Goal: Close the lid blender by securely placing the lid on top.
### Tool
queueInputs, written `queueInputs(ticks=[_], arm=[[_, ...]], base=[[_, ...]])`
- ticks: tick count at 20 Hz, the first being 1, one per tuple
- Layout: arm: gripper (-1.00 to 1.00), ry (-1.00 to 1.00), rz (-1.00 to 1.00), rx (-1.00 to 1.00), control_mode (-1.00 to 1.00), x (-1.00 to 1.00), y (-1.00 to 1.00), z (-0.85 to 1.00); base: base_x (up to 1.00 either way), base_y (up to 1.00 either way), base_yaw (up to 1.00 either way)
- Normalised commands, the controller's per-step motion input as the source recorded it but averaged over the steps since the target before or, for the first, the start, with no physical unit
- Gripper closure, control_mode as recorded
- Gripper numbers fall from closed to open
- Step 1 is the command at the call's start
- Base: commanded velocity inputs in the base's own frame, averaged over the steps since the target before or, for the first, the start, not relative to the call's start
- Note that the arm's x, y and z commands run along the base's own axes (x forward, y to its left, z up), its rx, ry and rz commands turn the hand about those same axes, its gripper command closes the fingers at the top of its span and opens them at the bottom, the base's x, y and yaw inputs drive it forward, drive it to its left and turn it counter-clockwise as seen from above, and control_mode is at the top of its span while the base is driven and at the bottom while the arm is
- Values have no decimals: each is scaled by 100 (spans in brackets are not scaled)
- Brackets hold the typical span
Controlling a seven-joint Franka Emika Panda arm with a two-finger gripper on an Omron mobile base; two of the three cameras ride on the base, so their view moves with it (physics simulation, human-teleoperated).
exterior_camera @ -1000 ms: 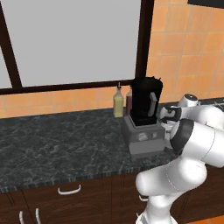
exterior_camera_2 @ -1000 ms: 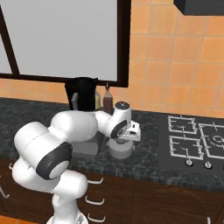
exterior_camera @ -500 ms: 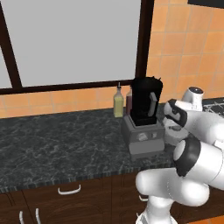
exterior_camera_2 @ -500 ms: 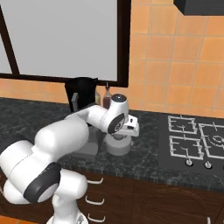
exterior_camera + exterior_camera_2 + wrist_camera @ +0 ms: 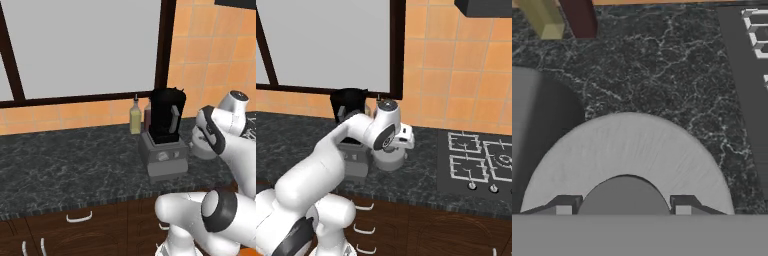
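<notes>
Hand (image 5: 624, 210) low over lid (image 5: 629, 160), fingertips (image 5: 564, 206) flanking knob; clenched on it. Lid beside blender (image 5: 164, 134), toward stove (image 5: 483, 160), held above bench (image 5: 65, 165).

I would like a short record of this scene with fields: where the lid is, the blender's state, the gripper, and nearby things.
lid: held above the counter, right of the blender, directly under the hand
blender: black jar on a grey base, top uncovered
gripper: fingertips on either side of the lid's knob; gripping it
nearby: yellowish bottle and dark red bottle behind the blender; stove to the right
</notes>
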Motion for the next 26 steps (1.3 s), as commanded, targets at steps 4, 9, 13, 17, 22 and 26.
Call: queueInputs(ticks=[4, 9, 13, 17, 22, 26], arm=[[100, -21, 0, 0, -100, -28, 0, 98], [100, -14, 2, 0, -100, -27, 4, 96], [100, -9, 3, 0, -100, -24, 14, 92], [100, -7, 3, 0, -100, -17, 22, 91], [100, -6, 2, 0, -100, -7, 31, 96], [100, -1, 2, 0, -100, 0, 39, 89]], base=[[0, 0, 0], [0, 0, 0], [0, 0, 0], [0, 0, 0], [0, 0, 0], [0, 0, 0]])
